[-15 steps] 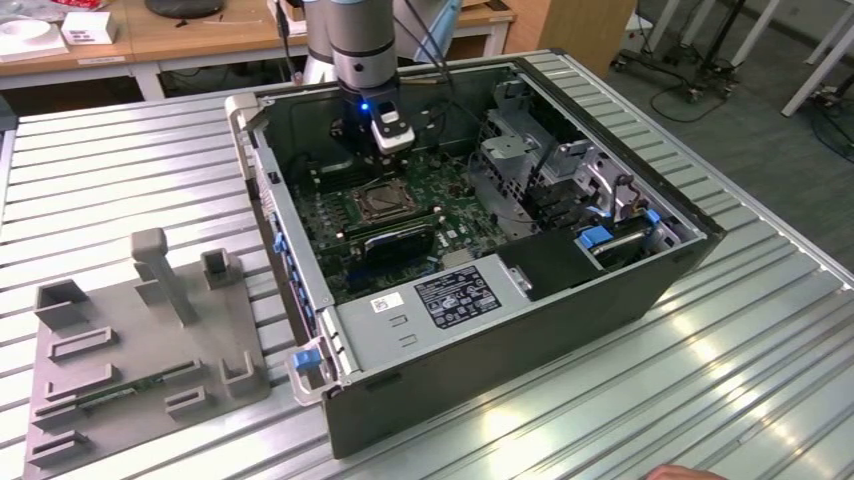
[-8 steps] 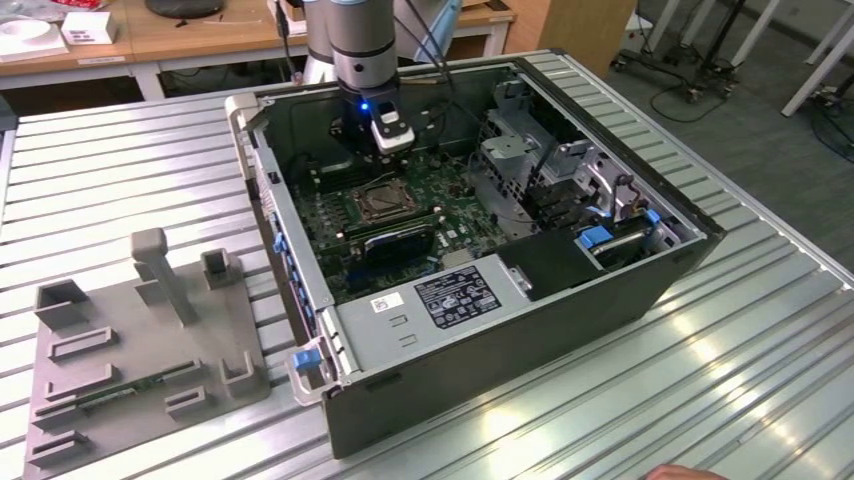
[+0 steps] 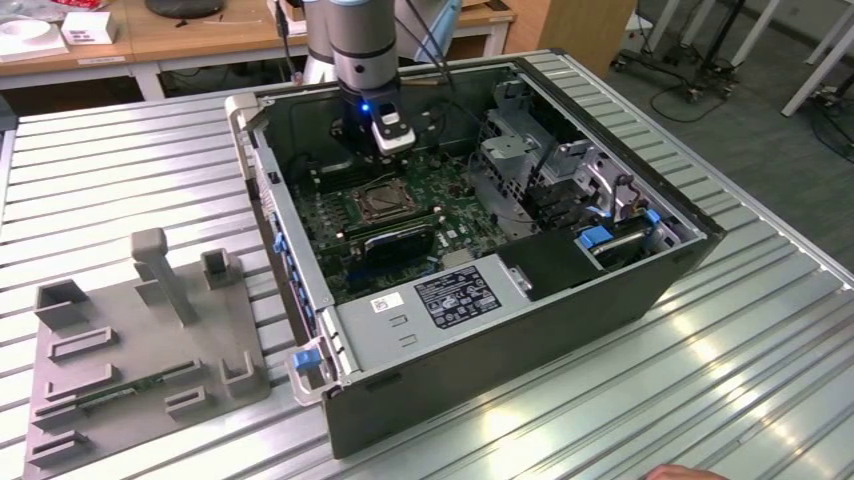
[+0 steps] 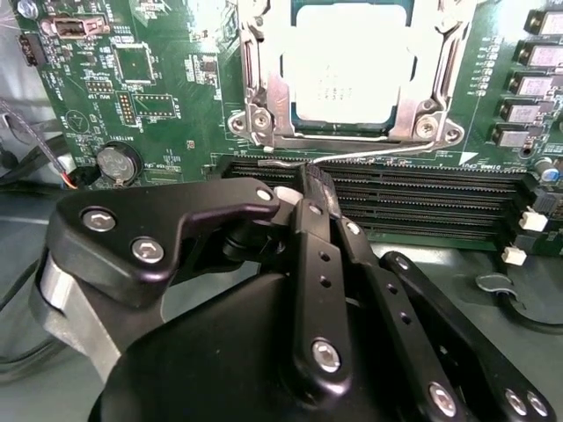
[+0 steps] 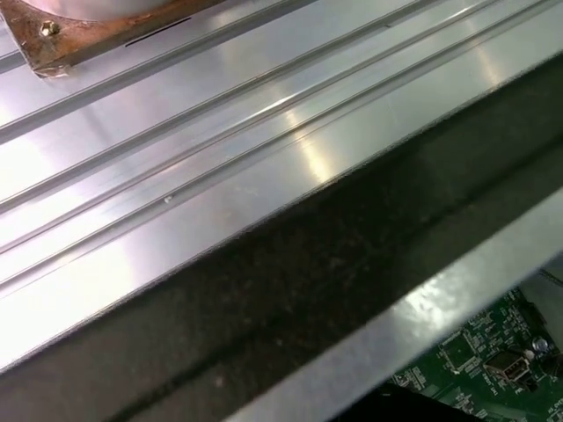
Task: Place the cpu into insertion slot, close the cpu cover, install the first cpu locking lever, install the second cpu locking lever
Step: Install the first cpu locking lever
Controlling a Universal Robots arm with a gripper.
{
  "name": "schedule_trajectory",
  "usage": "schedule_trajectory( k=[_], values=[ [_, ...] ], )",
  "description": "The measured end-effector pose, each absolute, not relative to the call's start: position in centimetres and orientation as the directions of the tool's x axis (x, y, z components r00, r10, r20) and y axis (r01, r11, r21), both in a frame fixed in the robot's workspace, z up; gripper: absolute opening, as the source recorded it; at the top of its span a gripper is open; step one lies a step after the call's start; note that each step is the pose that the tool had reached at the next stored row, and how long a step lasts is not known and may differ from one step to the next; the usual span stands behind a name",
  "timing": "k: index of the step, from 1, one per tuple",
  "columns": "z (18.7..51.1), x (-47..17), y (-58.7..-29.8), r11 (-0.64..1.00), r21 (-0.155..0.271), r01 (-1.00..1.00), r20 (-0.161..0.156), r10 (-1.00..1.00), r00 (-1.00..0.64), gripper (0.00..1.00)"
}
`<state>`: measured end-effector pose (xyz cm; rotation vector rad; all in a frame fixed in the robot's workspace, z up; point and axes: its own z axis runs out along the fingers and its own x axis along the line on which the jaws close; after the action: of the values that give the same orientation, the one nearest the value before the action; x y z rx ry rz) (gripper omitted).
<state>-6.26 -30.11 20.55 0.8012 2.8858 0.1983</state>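
The arm (image 3: 358,45) is standing nearly upright, entering at the exterior view's twelve o'clock edge, with its wrist (image 3: 367,100) glowing blue. In the second wrist view the pincer (image 4: 312,186) is holding its black fingers (image 4: 318,264) pressed together at the tips.

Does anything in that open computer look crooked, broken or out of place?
Nothing stands out. The chip lies flat and square under its metal frame, and the green board looks undamaged.
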Motion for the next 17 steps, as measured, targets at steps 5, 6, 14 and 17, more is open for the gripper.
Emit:
schedule_trajectory(
  k=[5, 6, 14, 17],
  values=[
    [20.54, -6.26, -30.26, 0.849, 0.164, 0.502, -0.099, 0.520, -0.848, 0.11],
    [20.53, -6.26, -30.26, 0.849, 0.164, 0.502, -0.099, 0.520, -0.848, 0.11],
    [20.16, -6.26, -30.27, 0.849, 0.164, 0.502, -0.099, 0.520, -0.848, 0.11],
    [20.00, -6.26, -30.27, 0.849, 0.164, 0.502, -0.099, 0.520, -0.848, 0.11]
  ],
)
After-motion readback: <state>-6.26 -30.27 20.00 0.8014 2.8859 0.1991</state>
